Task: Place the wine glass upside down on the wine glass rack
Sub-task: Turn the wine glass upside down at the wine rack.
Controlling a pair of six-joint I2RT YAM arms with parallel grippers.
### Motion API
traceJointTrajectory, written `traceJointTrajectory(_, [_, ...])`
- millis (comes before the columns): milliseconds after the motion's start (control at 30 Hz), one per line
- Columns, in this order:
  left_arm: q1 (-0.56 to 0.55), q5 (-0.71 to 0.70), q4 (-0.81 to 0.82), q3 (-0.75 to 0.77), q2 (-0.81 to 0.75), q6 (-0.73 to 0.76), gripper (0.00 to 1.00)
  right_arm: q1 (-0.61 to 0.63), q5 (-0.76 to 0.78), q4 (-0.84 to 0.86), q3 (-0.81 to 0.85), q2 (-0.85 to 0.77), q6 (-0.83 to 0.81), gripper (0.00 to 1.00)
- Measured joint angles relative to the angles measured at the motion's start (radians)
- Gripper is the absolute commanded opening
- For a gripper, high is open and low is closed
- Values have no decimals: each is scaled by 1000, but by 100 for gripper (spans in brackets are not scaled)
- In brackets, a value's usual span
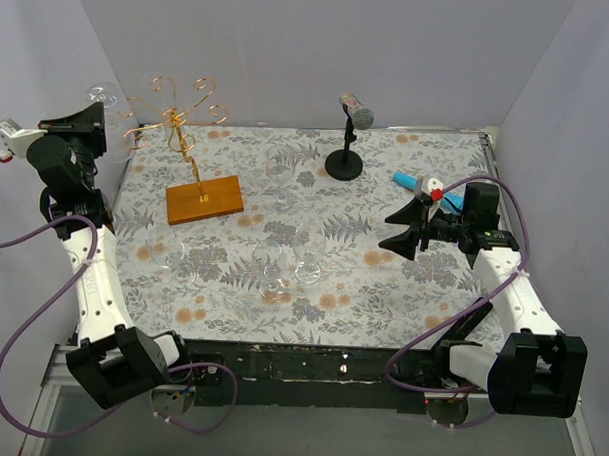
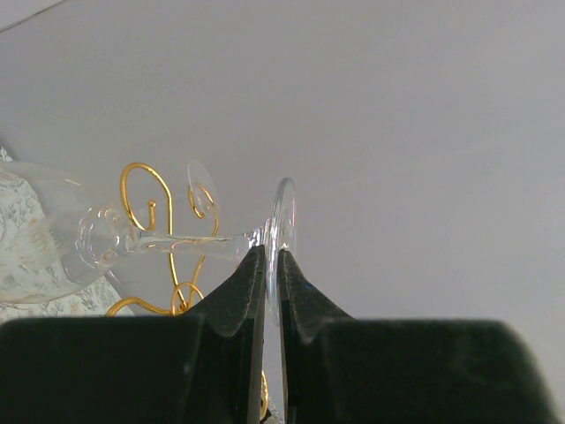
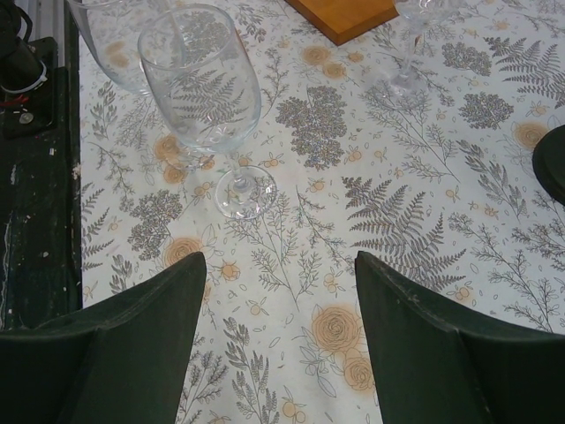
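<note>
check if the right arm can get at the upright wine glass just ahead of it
Probably yes. The right gripper is open, and the upright wine glass stands just ahead, with only bare tablecloth between. A second glass close behind it may crowd the fingers.

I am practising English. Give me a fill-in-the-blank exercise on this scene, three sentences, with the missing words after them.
1. The glass is held by the fingers of the ___ arm.
2. The right fingers are ___ and hold nothing.
3. The rack has a wooden base and wire of ___ colour.
Missing words: left; open; gold.
</note>
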Motion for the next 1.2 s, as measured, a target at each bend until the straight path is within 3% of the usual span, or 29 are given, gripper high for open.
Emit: traceJointTrajectory(1200, [11,218,90,21,256,-86,0,0,4,-22,2,18,-18,76])
